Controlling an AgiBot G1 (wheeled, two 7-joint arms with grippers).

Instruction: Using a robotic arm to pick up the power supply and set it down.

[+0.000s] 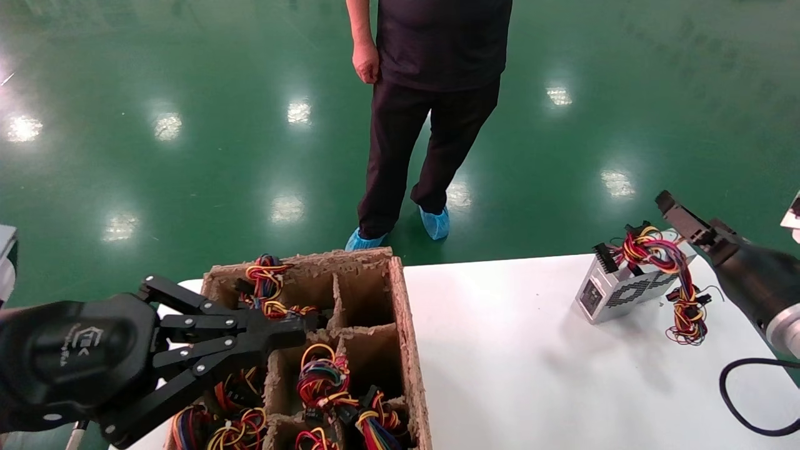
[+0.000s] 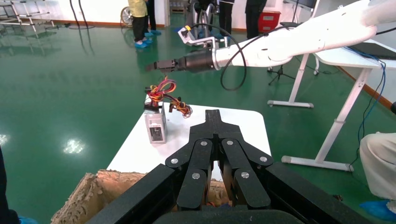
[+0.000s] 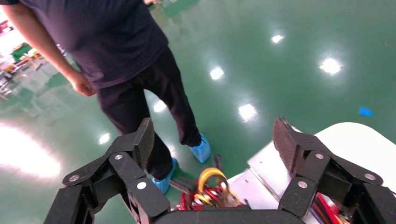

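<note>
One perforated silver-grey metal power supply, wires tangled.

I see the tray at the table's left end, wire bundles in its cells; the power supply stands on the table far right, well apart. A person stands on the floor behind the table
</note>
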